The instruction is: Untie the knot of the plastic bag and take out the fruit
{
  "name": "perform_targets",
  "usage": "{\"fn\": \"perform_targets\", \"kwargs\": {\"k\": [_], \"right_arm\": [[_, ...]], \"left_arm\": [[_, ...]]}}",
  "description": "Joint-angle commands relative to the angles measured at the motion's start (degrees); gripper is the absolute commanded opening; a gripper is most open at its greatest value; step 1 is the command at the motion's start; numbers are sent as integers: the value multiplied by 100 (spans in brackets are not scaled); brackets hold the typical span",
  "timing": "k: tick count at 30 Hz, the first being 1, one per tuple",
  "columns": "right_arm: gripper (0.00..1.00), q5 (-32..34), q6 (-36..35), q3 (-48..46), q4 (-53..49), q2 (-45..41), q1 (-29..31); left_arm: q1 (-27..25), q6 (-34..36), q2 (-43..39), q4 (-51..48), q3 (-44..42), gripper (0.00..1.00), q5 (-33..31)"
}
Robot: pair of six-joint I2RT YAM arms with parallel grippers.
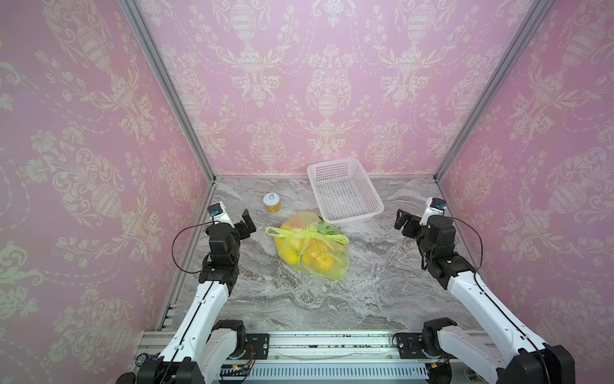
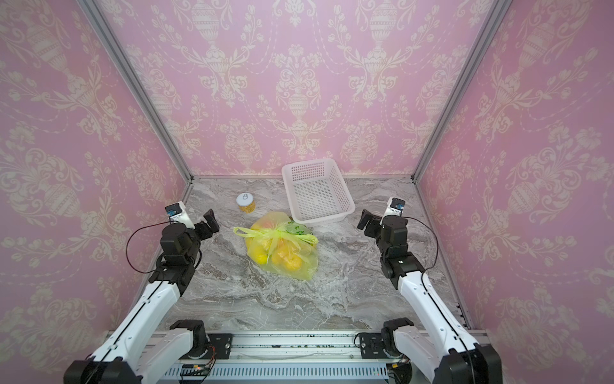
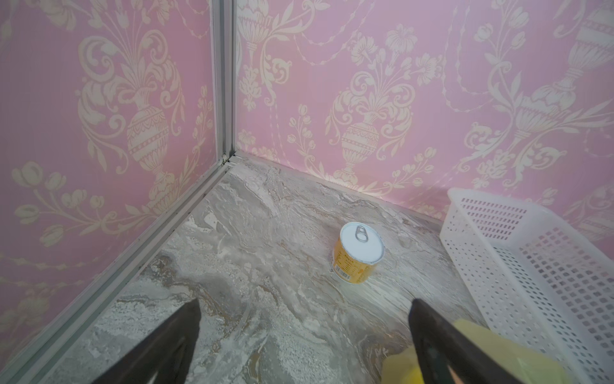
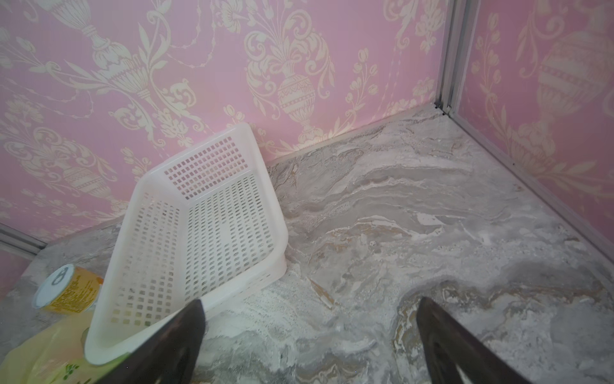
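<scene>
Gaping wide, the left gripper (image 3: 304,304) shows two dark, tapering fingers (image 3: 172,342) with only bare table (image 1: 332,306) between them; it grips nothing and hangs over the table's left side. The right gripper (image 4: 312,302) stands equally wide and empty over the right side, its wedge-shaped fingers framing grey stone.

Between the arms and well apart from both lies the bag (image 1: 312,256), near the table's middle: thin, translucent yellow-green plastic, crumpled and bulging, with small green print by its far end. The knot (image 1: 307,234) is tied, a bright twisted bunch across the bag's top with its strip ends sticking out to either side. The fruit (image 1: 319,257) sits inside, showing through the film as smooth rounded yellow and orange lumps, with a pinkish one at the far end.

Just beyond the bag stands the basket (image 1: 352,217), rigid white plastic, rectangular, with a smooth rolled rim and a grid of small holes; whether it touches the bag I cannot tell. Left of the basket a can (image 1: 272,202) stands upright, a short cylinder with a white pull-tab lid and gold label. The table is matte with grey-brown marble veining. Pink walls (image 1: 332,83) with cream urn patterns enclose it.
</scene>
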Motion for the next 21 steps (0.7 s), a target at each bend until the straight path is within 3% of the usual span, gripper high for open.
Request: {"fn": "perform_targets", "kwargs": {"k": [1,4,7,11,13,21], "right_arm": [[100,-926,547,-170,-621,-378,-48],[100,-989,976,-302,-499,-616,73],[100,-861,1311,-130,-668,-413,389],[100,-63,1546,410,-1312,279,990],[98,91,1682,554,-1378,640,1228],[95,158,1893,1381,-1434,2199,1607]], "left_arm": [[76,-803,-695,-1706,101,99,254],[112,-939,-1216,-2069,-131,99,-124],[115,-1165,-1265,-1722,-648,99,-466],[113,-1145,-1111,-855,-1368,95,-203],[109,-1255,-983,-689,-1521,94,-409],[26,-1132,-1194,-696,-1605,94,-144]]}}
